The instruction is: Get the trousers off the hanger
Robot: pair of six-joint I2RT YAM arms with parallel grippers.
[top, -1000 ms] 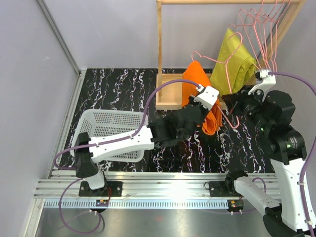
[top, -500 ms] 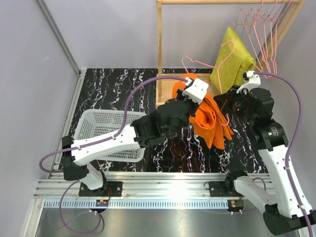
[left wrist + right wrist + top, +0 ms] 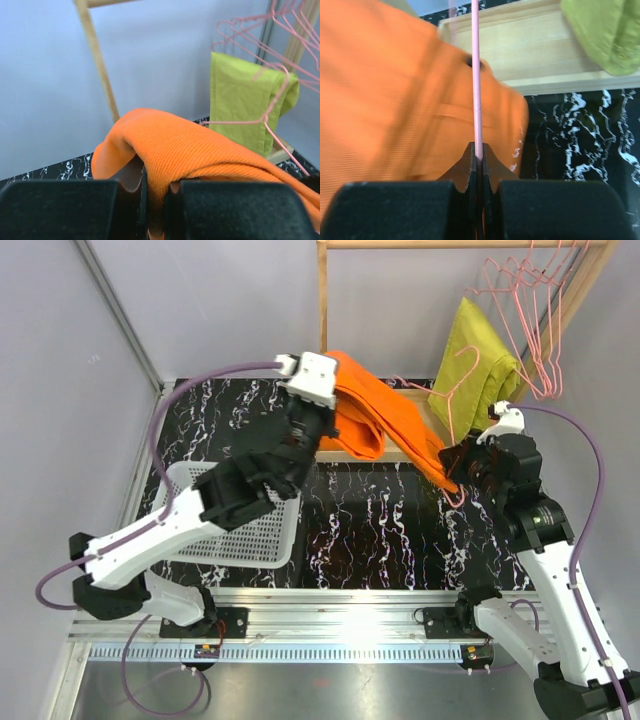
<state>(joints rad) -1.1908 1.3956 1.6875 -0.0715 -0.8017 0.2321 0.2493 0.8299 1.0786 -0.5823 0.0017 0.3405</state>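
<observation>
The orange trousers (image 3: 385,420) hang stretched in the air between my two grippers, in front of the wooden rack. My left gripper (image 3: 325,425) is shut on one bunched end of them, raised at the back centre. In the left wrist view the cloth (image 3: 190,150) folds over and down between the gripper's (image 3: 155,195) jaws. My right gripper (image 3: 452,472) is shut on the thin pink hanger (image 3: 449,410), with the trousers' other end lying at it. In the right wrist view the wire (image 3: 476,75) runs straight up from the closed gripper (image 3: 479,155), with orange cloth (image 3: 395,100) behind it.
A white mesh basket (image 3: 240,530) sits at front left, under the left arm. The wooden rack (image 3: 322,300) stands at the back, with a yellow-green garment (image 3: 475,360) and several spare pink hangers (image 3: 530,290) at its right. Its wooden base (image 3: 545,50) lies just beyond the right gripper.
My left gripper has swung up and to the back left with the trousers, pulling them out long. The right gripper has stayed low at the right, holding the hanger.
</observation>
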